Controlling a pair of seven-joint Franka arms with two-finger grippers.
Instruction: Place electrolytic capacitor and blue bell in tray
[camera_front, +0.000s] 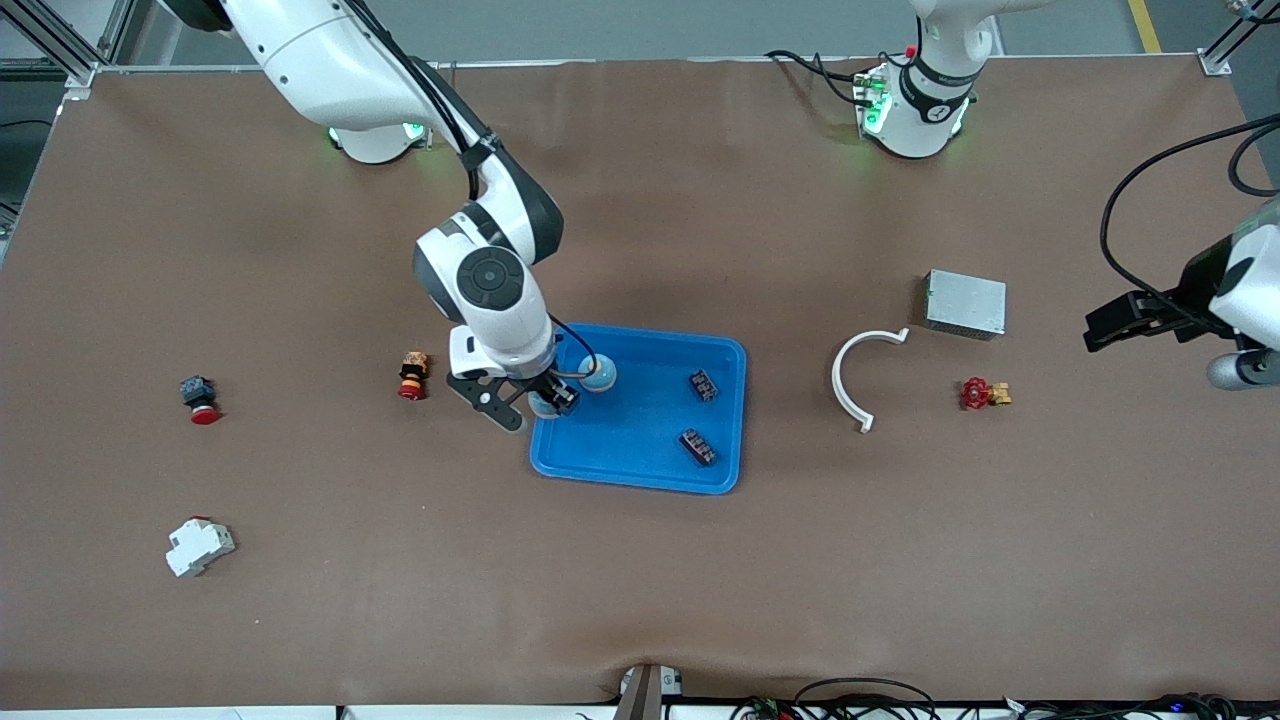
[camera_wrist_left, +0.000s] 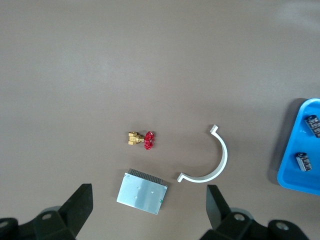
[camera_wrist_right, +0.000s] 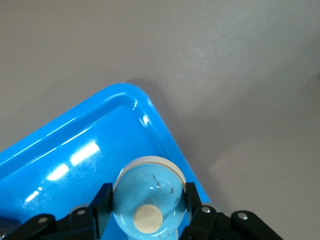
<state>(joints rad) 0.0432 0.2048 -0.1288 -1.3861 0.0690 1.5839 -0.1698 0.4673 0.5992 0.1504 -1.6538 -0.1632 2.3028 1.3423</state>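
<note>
On the brown surface (camera_front: 640, 560), the tray (camera_front: 650, 462) already holds two small dark parts. The right tool (camera_front: 553, 396) is over its corner toward the right arm's end, clamped on the bell (camera_wrist_right: 146, 196); judging by this, release comes next. The left tool (camera_wrist_left: 147, 210) waits apart over the grey box (camera_wrist_left: 142, 191).

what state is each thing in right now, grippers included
right gripper: shut on blue bell, low over the tray's edge
blue bell: dome gripped between the fingers
tray: flat on the table, holding two dark capacitors
left gripper: open, waiting above the table, holding nothing
grey metal box: closed, on the table
red-handled valve: lying untouched
</note>
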